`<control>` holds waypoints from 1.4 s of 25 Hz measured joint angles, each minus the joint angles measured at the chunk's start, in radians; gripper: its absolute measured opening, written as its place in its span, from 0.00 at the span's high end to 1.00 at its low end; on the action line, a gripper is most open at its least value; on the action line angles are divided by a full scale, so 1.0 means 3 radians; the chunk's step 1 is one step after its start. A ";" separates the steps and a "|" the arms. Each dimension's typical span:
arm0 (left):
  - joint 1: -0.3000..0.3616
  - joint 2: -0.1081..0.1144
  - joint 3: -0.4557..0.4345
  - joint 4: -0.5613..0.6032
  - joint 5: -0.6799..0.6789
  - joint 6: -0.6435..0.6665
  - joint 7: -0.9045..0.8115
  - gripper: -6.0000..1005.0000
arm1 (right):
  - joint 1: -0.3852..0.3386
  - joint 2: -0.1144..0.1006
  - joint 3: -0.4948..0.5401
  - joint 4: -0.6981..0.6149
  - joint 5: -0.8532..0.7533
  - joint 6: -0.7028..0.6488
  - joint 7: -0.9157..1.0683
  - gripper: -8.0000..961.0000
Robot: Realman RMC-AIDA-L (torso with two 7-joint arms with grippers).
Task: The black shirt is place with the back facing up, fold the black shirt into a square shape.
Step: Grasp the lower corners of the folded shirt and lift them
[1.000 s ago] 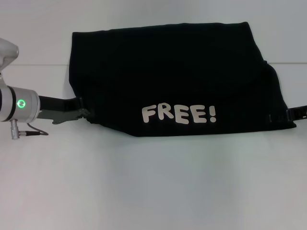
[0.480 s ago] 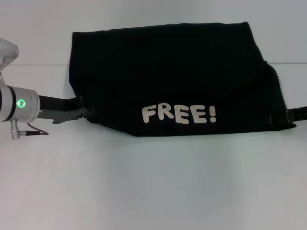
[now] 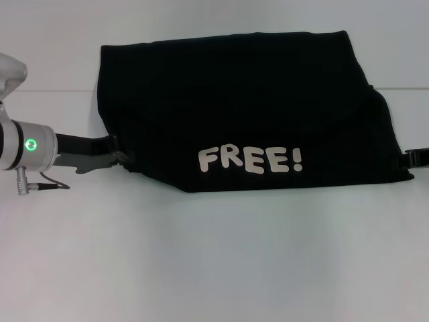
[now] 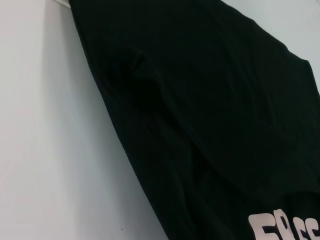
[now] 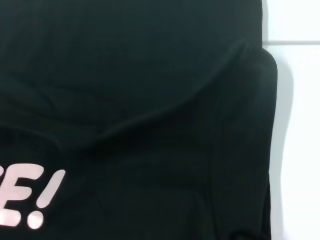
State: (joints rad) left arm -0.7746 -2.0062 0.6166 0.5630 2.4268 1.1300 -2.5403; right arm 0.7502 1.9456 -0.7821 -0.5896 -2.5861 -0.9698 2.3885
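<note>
One black shirt (image 3: pixel 244 111), soft matte fabric, folded into wide rectangle on white table (image 3: pixel 214 255), lettering at near edge. Left gripper (image 3: pixel 115 157) at shirt's left edge, unmoved; right gripper (image 3: pixel 417 156) at shirt's right edge; fingers: cannot tell.

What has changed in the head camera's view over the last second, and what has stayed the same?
The right gripper stays at the right edge of the black shirt. Whether its fingers are opening or closing, or whether it has hold of the fabric, cannot be seen. The left gripper stays at the shirt's left edge, and the folded shirt with its FREE! lettering lies unmoved on the white table.
</note>
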 joint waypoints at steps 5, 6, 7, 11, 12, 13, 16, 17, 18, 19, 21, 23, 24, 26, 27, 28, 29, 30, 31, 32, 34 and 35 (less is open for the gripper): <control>0.0000 -0.0001 0.0000 0.0000 0.0000 0.0006 0.0000 0.96 | 0.0007 0.0008 -0.0002 0.0109 -0.0001 0.0089 -0.0041 0.64; 0.0000 -0.0001 0.0000 0.0000 -0.0001 0.0006 0.0000 0.96 | 0.0010 0.0012 -0.0001 0.0119 0.0000 0.0097 -0.0045 0.68; 0.0000 -0.0001 0.0000 0.0000 0.0000 0.0007 0.0000 0.96 | 0.0012 0.0014 -0.0001 0.0120 -0.0001 0.0097 -0.0045 0.72; 0.0001 -0.0004 0.0001 0.0000 -0.0001 0.0007 0.0001 0.96 | 0.0013 0.0014 0.0013 0.0093 -0.0001 0.0031 -0.0036 0.87; 0.0002 -0.0005 0.0001 0.0000 -0.0002 0.0008 0.0001 0.96 | 0.0013 0.0009 0.0017 0.0085 0.0001 0.0011 -0.0030 0.91; 0.0003 -0.0005 0.0001 0.0000 -0.0004 0.0008 0.0002 0.96 | 0.0013 0.0001 0.0022 0.0077 0.0004 -0.0017 -0.0024 0.94; 0.0004 -0.0006 0.0001 0.0007 -0.0005 0.0043 0.0003 0.96 | 0.0010 -0.0014 0.0038 0.0022 0.0014 -0.0103 -0.0014 0.97; 0.0004 -0.0005 0.0001 0.0017 -0.0005 0.0084 0.0005 0.96 | -0.0002 -0.0018 0.0055 -0.0036 0.0018 -0.0166 -0.0012 0.97; 0.0003 0.0000 0.0001 0.0032 -0.0005 0.0148 0.0008 0.96 | -0.0016 -0.0021 0.0076 -0.0101 0.0021 -0.0246 -0.0011 0.97; 0.0003 0.0012 0.0001 0.0054 -0.0006 0.0233 0.0012 0.96 | -0.0032 -0.0027 0.0099 -0.0173 0.0022 -0.0338 -0.0011 0.97; 0.0003 0.0050 0.0000 0.0122 0.0003 0.0496 0.0020 0.96 | -0.0064 -0.0056 0.0135 -0.0322 0.0021 -0.0593 -0.0011 0.97; 0.0002 0.0085 0.0014 0.0192 0.0020 0.0764 0.0027 0.96 | -0.0090 -0.0113 0.0153 -0.0437 0.0010 -0.0926 -0.0010 0.97; 0.0002 0.0103 0.0027 0.0234 0.0034 0.0938 0.0042 0.96 | -0.0102 -0.0150 0.0157 -0.0467 0.0005 -0.1114 -0.0005 0.97; 0.0005 0.0117 0.0045 0.0303 0.0072 0.1259 0.0080 0.96 | -0.0131 -0.0219 0.0160 -0.0488 0.0002 -0.1486 0.0006 0.97; 0.0011 0.0119 0.0046 0.0353 0.0119 0.1450 0.0111 0.96 | -0.0149 -0.0244 0.0160 -0.0495 0.0000 -0.1629 0.0011 0.97; 0.0018 0.0120 0.0046 0.0393 0.0163 0.1617 0.0138 0.96 | -0.0179 -0.0267 0.0157 -0.0515 -0.0009 -0.1791 0.0019 0.97; 0.0033 0.0118 0.0047 0.0433 0.0226 0.1834 0.0176 0.96 | -0.0216 -0.0280 0.0155 -0.0558 -0.0032 -0.1948 0.0027 0.97; 0.0043 0.0115 0.0046 0.0455 0.0256 0.1934 0.0193 0.96 | -0.0254 -0.0285 0.0154 -0.0605 -0.0063 -0.2097 0.0032 0.97; 0.0070 0.0108 0.0047 0.0495 0.0315 0.2137 0.0232 0.96 | -0.0298 -0.0279 0.0157 -0.0674 -0.0099 -0.2223 0.0031 0.97; 0.0091 0.0101 0.0048 0.0516 0.0346 0.2230 0.0253 0.96 | -0.0356 -0.0265 0.0165 -0.0766 -0.0136 -0.2371 0.0023 0.97; 0.0165 0.0074 0.0050 0.0588 0.0437 0.2518 0.0338 0.96 | -0.0452 -0.0243 0.0176 -0.0900 -0.0159 -0.2601 -0.0017 0.97; 0.0199 0.0064 0.0052 0.0610 0.0473 0.2619 0.0379 0.96 | -0.0538 -0.0234 0.0196 -0.0974 -0.0160 -0.2837 -0.0090 0.97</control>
State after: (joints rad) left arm -0.7149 -1.9870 0.6322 0.7460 2.5685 1.9157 -2.4266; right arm 0.5887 1.8754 -0.7232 -0.8819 -2.6341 -1.8211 2.3615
